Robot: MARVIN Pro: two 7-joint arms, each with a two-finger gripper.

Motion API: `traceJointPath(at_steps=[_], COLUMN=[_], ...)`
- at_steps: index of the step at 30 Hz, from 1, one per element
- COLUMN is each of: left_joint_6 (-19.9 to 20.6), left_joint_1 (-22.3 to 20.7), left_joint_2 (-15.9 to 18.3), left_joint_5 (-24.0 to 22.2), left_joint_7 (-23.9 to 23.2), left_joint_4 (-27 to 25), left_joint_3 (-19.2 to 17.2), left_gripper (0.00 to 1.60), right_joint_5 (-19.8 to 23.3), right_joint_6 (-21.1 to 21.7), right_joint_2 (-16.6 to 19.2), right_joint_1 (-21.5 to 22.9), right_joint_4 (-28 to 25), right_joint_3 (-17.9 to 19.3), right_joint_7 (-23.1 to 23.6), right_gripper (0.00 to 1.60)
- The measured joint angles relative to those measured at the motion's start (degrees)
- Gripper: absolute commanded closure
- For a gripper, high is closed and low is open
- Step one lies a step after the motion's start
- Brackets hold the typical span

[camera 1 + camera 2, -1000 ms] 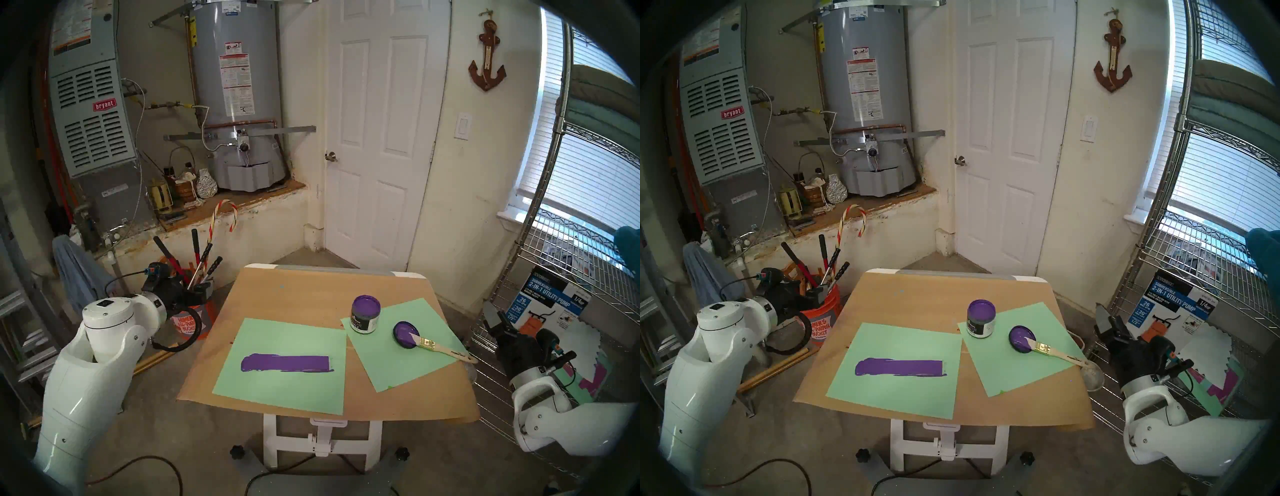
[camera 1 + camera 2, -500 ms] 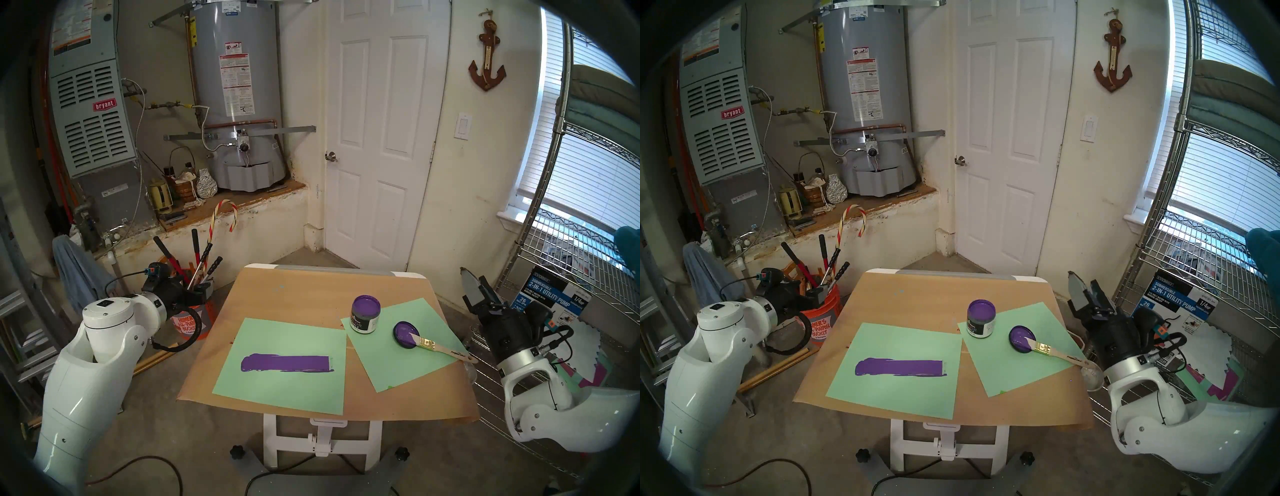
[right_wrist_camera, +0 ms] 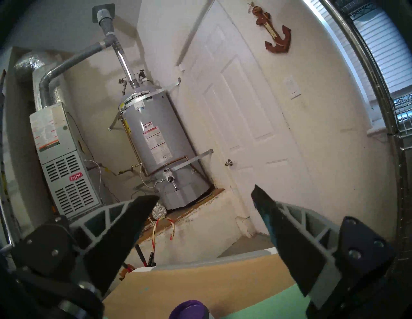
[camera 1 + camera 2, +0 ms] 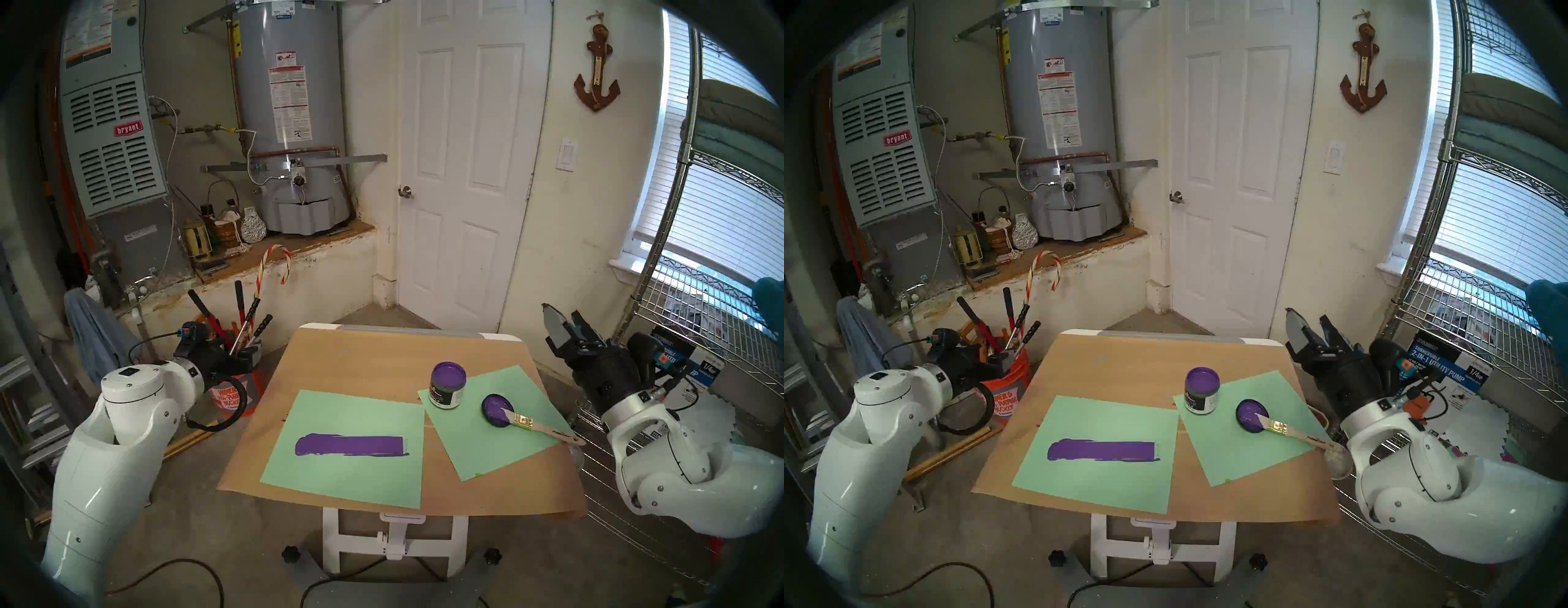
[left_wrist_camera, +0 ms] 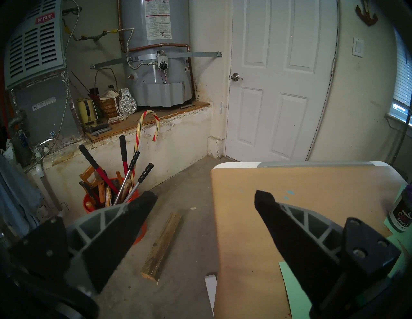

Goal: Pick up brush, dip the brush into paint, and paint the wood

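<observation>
The brush [image 4: 539, 426] [image 4: 1291, 431] lies on the right green sheet [image 4: 509, 450], with its bristles on a purple-coated lid [image 4: 494, 408] and its handle pointing right, past the sheet's edge. An open jar of purple paint [image 4: 448, 384] [image 4: 1202, 389] stands just behind it. The wood [image 4: 350, 444] [image 4: 1102, 450], coated purple, lies on the left green sheet [image 4: 339, 479]. My right gripper [image 4: 564, 322] [image 3: 205, 196] is open and empty, raised off the table's far right corner. My left gripper [image 5: 205, 196] [image 4: 248, 356] is open and empty beside the table's left edge.
Brown paper [image 4: 360, 361] covers the tilted table. An orange bucket of tools [image 4: 231, 395] stands on the floor at the left. A wire shelf [image 4: 700, 339] with a boxed pump is close behind my right arm. A wood block [image 5: 161, 246] lies on the floor.
My right arm has risen from low beside the shelf and moved toward the table's far right corner, with its gripper still open. The left arm, brush, jar and wood have not moved.
</observation>
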Motion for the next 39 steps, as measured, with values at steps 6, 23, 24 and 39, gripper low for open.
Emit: traceJointPath(at_steps=[6,23,24,39], left_joint_6=[0.00,0.00,0.00,0.00], left_joint_1=[0.00,-0.01,-0.01,-0.05], left_joint_2=[0.00,0.01,0.01,0.03], left_joint_5=[0.00,0.02,0.02,0.02], left_joint_7=[0.00,-0.02,-0.02,-0.04], left_joint_4=[0.03,0.24,0.25,0.46], left_joint_3=[0.02,0.12,0.12,0.25], left_gripper=[0.00,0.00,0.00,0.00], right_joint_5=[-1.24,-3.07,-3.12,-4.07], right_joint_6=[5.06,15.40,15.70,22.04], right_joint_2=[-0.45,-3.05,-3.17,-7.15], right_joint_1=[3.12,10.67,10.91,15.54], right_joint_4=[-1.53,-3.67,-3.72,-2.32], right_joint_3=[-0.45,-1.77,-1.86,-6.88], right_joint_7=[-1.63,-4.05,-4.13,-5.71], right_gripper=[0.00,0.00,0.00,0.00])
